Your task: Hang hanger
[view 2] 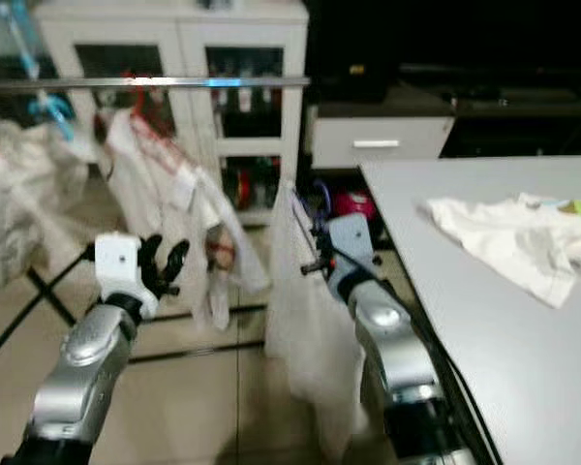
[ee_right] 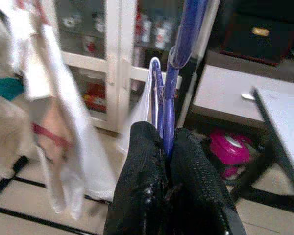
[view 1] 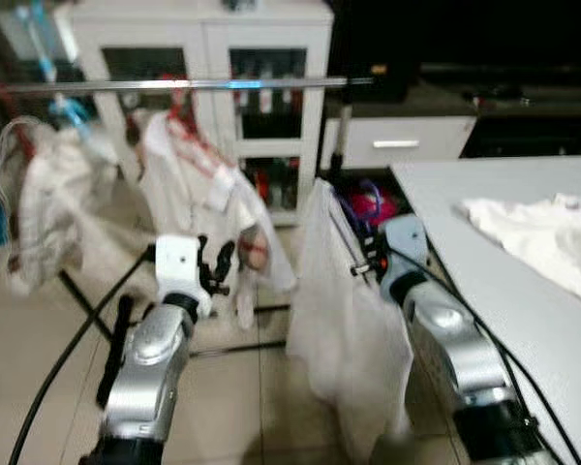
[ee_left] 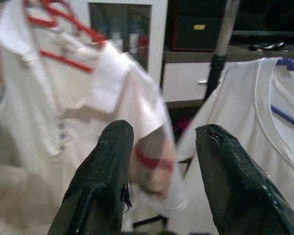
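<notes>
Head views are blurred, so fine detail on the rack is not readable. The purple plastic hanger (ee_right: 172, 93) is mostly covered by the plain white T-shirt (view 1: 344, 320) draped on it; only its neck and a short length of arm can be made out, and its hook is cut off at the frame edge in the right wrist view. The right tool (ee_right: 165, 147) is clamped tight on the hanger neck, fingers pressed together around it, with the shirt hanging below, just beside the near edge of the grey surface (view 1: 523, 291). A crumpled white cloth (view 1: 537, 232) is seen lying on that surface, partly cut off at the frame edge. The horizontal chrome clothes rail (view 1: 174, 85) is above and ahead of the held hanger, well apart from it; the hanger is not on the rail. Two garments are already hung there: a white collared shirt on a red hanger (view 1: 198, 184) and a bunched white garment (view 1: 39, 199) further left. A bare stretch of rail is visible between the collared shirt and the rail's right end. The left tool (view 1: 216, 263) is held spread wide with nothing in it, pointed at the collared shirt, near but not touching. A white glass-door cabinet (view 1: 213, 58) stands behind the rack; dark rack legs cross the tiled floor (view 1: 252, 407) below.
</notes>
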Robot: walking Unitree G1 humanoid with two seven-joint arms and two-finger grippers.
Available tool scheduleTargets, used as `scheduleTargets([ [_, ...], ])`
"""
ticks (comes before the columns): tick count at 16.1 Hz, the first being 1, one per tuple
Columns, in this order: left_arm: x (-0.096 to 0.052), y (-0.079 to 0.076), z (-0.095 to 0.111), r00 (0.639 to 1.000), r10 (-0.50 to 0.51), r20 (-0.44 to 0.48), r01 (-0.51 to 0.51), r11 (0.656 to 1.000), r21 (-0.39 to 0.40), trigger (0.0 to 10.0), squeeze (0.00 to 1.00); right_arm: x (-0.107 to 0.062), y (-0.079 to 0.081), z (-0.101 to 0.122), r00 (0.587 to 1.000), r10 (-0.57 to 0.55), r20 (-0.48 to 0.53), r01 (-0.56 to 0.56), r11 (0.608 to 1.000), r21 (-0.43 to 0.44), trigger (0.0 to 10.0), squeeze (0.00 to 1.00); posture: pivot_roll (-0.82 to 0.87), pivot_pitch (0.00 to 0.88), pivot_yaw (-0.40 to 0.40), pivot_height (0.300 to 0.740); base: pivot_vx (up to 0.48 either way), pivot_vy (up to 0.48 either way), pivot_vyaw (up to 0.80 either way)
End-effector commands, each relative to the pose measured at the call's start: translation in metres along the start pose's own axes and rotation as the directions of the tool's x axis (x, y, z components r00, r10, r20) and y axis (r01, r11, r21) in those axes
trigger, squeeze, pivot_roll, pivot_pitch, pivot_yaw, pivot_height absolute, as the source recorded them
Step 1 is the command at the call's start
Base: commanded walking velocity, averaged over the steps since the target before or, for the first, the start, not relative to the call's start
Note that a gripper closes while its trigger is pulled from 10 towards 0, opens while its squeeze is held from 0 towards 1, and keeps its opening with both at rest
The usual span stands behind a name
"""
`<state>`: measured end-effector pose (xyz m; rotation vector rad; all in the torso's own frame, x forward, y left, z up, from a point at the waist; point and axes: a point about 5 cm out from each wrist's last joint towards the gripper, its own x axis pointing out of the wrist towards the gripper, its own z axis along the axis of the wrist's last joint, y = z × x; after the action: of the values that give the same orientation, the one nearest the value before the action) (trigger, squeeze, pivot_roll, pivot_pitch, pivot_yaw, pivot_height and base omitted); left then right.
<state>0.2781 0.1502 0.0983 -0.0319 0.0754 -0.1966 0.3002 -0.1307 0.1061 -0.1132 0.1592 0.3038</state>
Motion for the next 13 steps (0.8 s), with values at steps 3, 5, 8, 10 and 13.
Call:
scheduleTargets([
  [3,0.0040,-0.0073,-0.0001,1.000,-0.026,-0.003,0.026,1.000,0.005,10.0,0.00,0.0013,-0.0055,0.0099,0.999,-0.009,0.040,0.010,1.000,-0.019,10.0,0.00,-0.09,0.000,-0.017,0.740,0.306,0.000,0.00],
  [5,0.0046,-0.0074,0.0000,1.000,-0.026,-0.001,0.026,1.000,0.004,10.0,0.00,0.0017,-0.0054,0.0102,0.999,-0.007,0.040,0.008,1.000,-0.022,10.0,0.00,-0.09,0.000,-0.019,0.740,0.306,0.000,0.00],
  [8,0.0049,-0.0076,0.0002,1.000,-0.025,0.001,0.025,1.000,0.005,10.0,0.00,0.0024,-0.0054,0.0106,0.999,-0.006,0.042,0.007,1.000,-0.023,10.0,0.00,-0.08,0.000,-0.019,0.740,0.307,0.000,0.00],
  [10,0.0055,-0.0074,0.0005,1.000,-0.026,0.002,0.026,1.000,0.006,10.0,0.00,0.0026,-0.0052,0.0102,0.999,0.000,0.035,0.001,0.999,-0.032,10.0,0.00,-0.08,0.000,-0.019,0.740,0.307,0.000,0.00],
  [13,0.0065,-0.0067,0.0008,1.000,-0.025,0.005,0.025,1.000,0.006,10.0,0.00,0.0033,-0.0077,0.0093,0.999,-0.027,0.031,0.027,1.000,0.000,10.0,0.00,-0.08,0.000,-0.019,0.740,0.307,0.000,0.53],
])
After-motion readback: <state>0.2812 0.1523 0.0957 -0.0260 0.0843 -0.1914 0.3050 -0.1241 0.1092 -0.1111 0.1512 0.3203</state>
